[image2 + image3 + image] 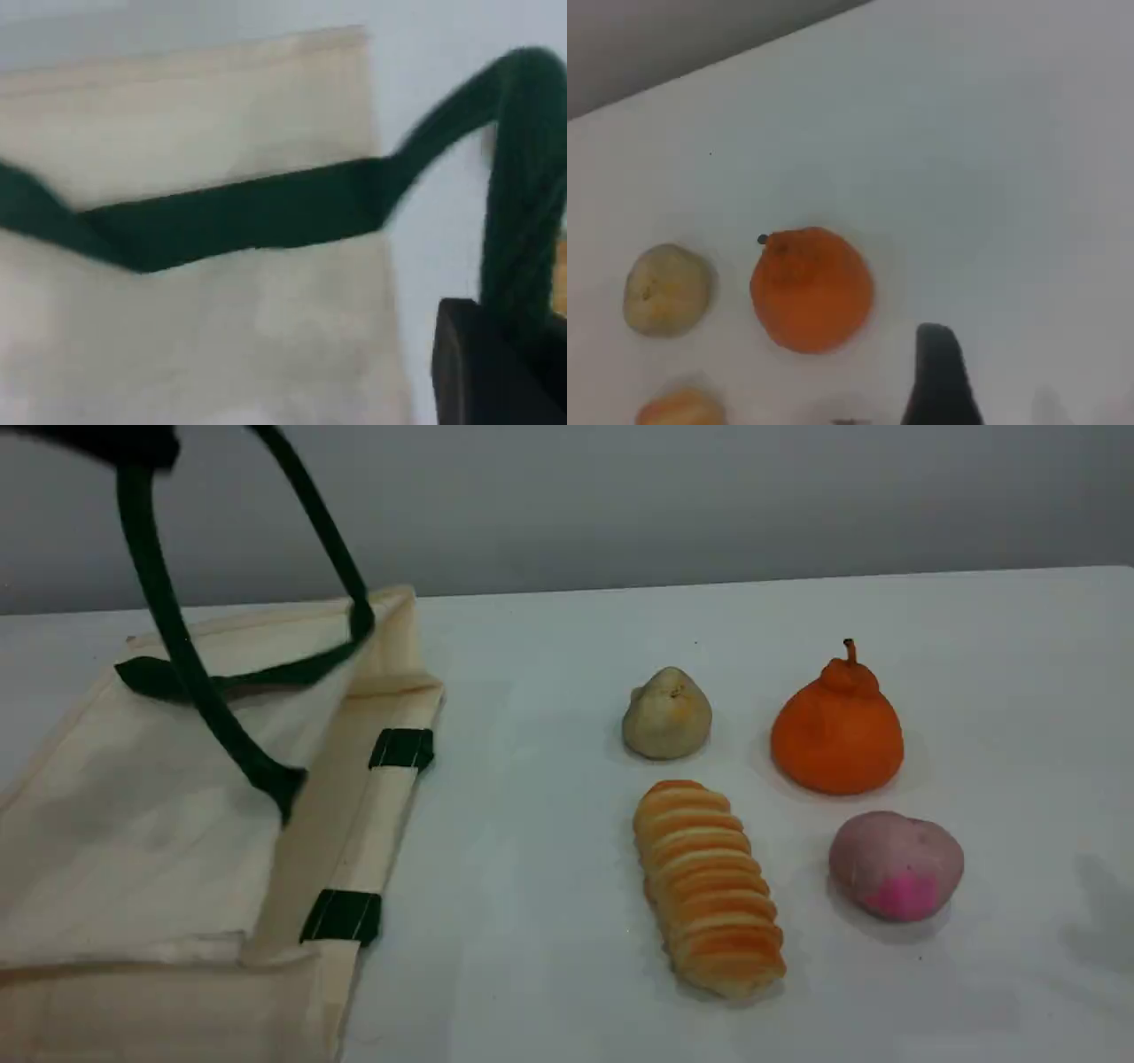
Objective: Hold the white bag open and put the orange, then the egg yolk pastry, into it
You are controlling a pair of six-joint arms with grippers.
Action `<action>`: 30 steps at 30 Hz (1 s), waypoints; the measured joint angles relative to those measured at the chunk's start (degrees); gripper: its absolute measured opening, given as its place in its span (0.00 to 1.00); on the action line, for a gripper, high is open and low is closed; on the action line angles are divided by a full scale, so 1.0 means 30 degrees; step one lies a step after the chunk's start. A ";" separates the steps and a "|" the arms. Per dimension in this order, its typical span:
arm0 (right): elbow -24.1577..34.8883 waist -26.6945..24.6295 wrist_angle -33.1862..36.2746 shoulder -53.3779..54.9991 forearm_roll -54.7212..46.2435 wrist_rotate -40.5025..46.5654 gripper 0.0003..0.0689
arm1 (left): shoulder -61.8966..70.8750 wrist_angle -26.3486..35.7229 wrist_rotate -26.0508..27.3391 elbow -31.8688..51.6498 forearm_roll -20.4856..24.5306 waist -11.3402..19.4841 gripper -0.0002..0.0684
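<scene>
White tabletop (532,779) runs from you to a grey wall. Nearest lie the flat panel of the white bag (133,841) on the left and, to the right, the ribbed egg yolk pastry and a pink lump (897,865); leave the pink lump alone. Beyond them sit a beige lump and, apart on its right, the orange (837,731), stem up. Your right gripper (935,390) hangs over the table near the orange, released and carrying nothing. Bring it left over the orange, then down, straddle the wide belly below the neck and close gently. Farthest back, the left gripper (500,354) is clenched on the bag's green handle (168,620), lifted off the table. The mouth looks barely parted, so raise it more first.
</scene>
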 joint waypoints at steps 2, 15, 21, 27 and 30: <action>0.0000 0.0000 0.0000 0.0000 0.0000 0.0000 0.64 | -0.0842 0.0542 0.0039 -0.0351 -0.0586 -0.0032 0.14; 0.0000 0.0000 0.0181 0.0000 0.2054 -0.2403 0.64 | -0.2472 0.4184 -0.0223 -0.4105 -0.0677 -0.2392 0.14; 0.0000 0.0974 0.0084 0.0047 0.4293 -0.4938 0.64 | -0.2472 0.4864 -0.0971 -0.4118 0.0742 -0.2516 0.14; -0.0067 0.3264 -0.1992 0.1686 0.5848 -0.6196 0.64 | -0.2490 0.5393 -0.1210 -0.4291 0.0803 -0.2516 0.14; -0.0715 0.4150 -0.2778 0.3202 0.5848 -0.6768 0.64 | -0.2508 0.5716 -0.1074 -0.4291 0.0221 -0.2516 0.14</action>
